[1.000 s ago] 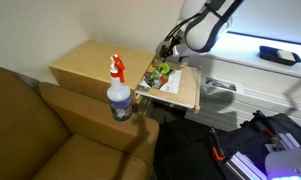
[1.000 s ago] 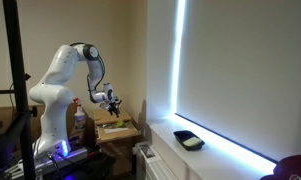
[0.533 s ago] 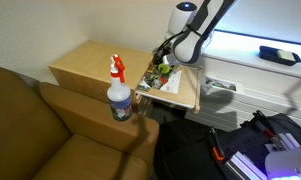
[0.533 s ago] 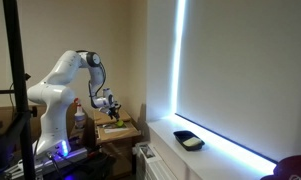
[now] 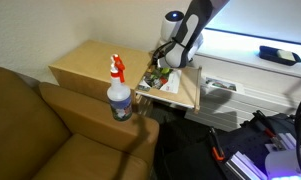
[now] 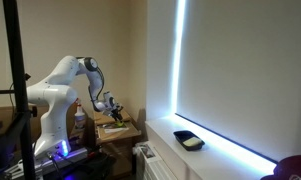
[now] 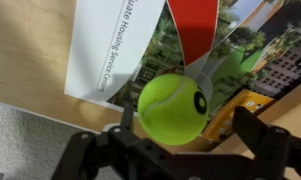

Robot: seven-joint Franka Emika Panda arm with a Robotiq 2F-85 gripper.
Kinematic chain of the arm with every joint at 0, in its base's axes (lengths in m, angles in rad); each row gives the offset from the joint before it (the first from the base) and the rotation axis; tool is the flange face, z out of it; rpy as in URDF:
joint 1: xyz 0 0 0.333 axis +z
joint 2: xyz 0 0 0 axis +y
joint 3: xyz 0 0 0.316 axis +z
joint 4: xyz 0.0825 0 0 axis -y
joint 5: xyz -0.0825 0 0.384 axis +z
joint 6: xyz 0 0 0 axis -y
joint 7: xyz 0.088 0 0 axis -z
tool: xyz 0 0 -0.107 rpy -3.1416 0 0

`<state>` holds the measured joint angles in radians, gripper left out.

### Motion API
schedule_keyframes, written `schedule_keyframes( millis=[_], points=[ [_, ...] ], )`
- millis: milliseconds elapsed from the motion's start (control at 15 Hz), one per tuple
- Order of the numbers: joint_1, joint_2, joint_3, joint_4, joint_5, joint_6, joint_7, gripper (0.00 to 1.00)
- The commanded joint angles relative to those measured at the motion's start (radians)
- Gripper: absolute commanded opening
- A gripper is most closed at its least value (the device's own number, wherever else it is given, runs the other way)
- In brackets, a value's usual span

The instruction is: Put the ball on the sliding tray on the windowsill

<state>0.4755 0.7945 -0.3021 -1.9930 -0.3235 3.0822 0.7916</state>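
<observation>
The ball [image 7: 175,108] looks light, fuzzy, slightly springy; grip across its middle. The gripper [image 7: 180,138] gapes wide, holding nothing yet.

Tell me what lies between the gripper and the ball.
Nothing shows between them in the wrist view: the open gripper sits right at the ball, which lies on papers.

Fuzzy felt ball [image 7: 172,108], glossy paper [image 7: 118,45]

Tennis ball [image 7: 173,108]: yellow-green, black logo, lying on printed papers [image 7: 110,50]. Sliding tray [image 6: 189,140]: black, shallow, on the windowsill [image 6: 235,153].
</observation>
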Motion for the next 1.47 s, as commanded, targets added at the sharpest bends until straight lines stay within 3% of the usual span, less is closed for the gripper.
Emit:
schedule_keyframes(
  millis=[0,267,467,533,600,933,1133,1400],
  points=[
    [0.019,0.011,-0.014,-0.002,0.096,0.004,-0.074,1.00],
    [0.027,0.014,-0.019,-0.002,0.206,0.002,-0.132,1.00],
    [0.035,0.028,-0.033,0.002,0.228,0.002,-0.139,1.00],
    [0.013,0.025,-0.007,0.001,0.245,0.008,-0.149,0.75],
    [0.000,0.021,0.010,0.000,0.268,0.012,-0.169,0.74],
    [-0.006,0.019,0.027,-0.004,0.355,0.023,-0.227,0.41],
    [-0.014,-0.004,0.032,-0.025,0.391,0.024,-0.250,0.41],
    [-0.058,-0.173,0.048,-0.167,0.396,0.007,-0.338,0.41]
  ],
)
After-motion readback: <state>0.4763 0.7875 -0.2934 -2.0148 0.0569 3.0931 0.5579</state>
